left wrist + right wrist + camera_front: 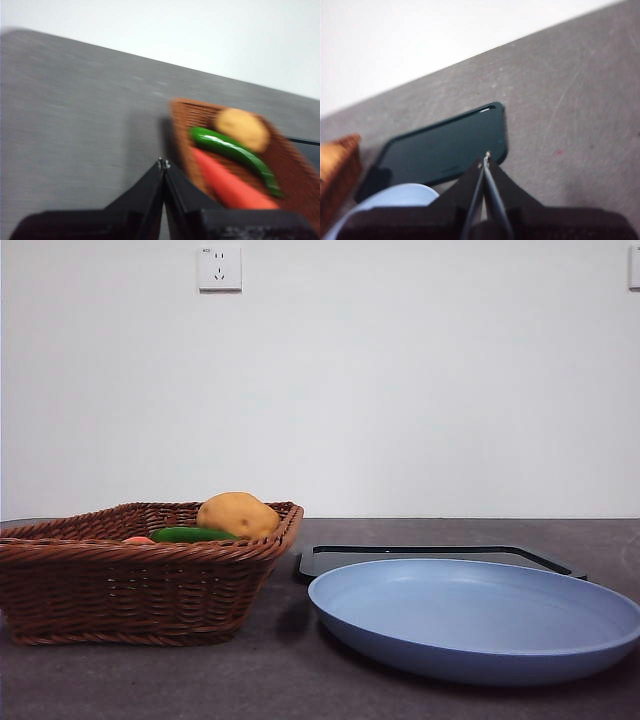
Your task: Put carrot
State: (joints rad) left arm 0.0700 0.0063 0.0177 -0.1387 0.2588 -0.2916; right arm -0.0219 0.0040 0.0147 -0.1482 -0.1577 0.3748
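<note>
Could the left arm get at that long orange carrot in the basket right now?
Probably yes. The long orange-red carrot lies uncovered in the open-topped brown wicker basket, beside the slim green cucumber, with nothing above it. The left tool is just outside the basket, shut, so it would need to open first.

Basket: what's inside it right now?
The basket holds the carrot, a green cucumber and a tan potato. From the front its rim hides nearly all of the carrot. The carrot's leafy end isn't visible in any view.
</note>
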